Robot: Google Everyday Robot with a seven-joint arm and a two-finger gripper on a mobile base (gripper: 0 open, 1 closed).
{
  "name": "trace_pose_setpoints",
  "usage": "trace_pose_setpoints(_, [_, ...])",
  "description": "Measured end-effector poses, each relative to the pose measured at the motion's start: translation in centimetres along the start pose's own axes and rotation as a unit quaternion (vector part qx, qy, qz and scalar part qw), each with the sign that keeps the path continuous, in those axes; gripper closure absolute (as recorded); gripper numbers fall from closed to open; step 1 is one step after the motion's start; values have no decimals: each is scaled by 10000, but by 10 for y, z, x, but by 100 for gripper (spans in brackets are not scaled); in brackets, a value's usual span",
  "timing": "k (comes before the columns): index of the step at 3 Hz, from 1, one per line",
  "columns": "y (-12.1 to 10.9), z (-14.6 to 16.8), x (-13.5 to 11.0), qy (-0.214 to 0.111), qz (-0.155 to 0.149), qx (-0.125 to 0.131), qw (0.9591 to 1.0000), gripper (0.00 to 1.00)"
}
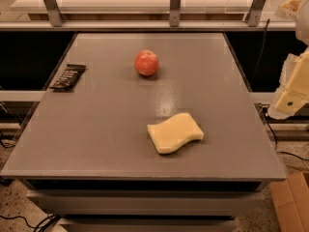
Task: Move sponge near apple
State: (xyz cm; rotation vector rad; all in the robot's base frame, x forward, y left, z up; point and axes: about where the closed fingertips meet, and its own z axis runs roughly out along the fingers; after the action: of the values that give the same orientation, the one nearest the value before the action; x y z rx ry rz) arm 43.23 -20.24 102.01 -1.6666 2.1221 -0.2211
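Cropped at the lower right, a cardboard box (292, 204) sits on the floor. Next, the sponge (175, 133) lies flat on the grey table (96, 129), toward the front. My gripper (289, 95) hangs beyond the table's right side, partly cut off; how wide it stands I cannot tell. Farther back lie a dark flat object (68, 76), hard to identify, and the apple (147, 63), well apart from the sponge.

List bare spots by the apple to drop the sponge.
Bare table all round the apple: the strip between it and the sponge, its right side, and left toward the dark packet. Nothing crowded. Tool hangs off the table's right edge.
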Motion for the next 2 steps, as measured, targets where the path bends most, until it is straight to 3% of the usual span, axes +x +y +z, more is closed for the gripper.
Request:
trace_pose_setpoints(1, [0,0,0,0,0,1,10000,0])
trace_pose_setpoints(2, [6,5,-7,-129,-194,-102,9997,0])
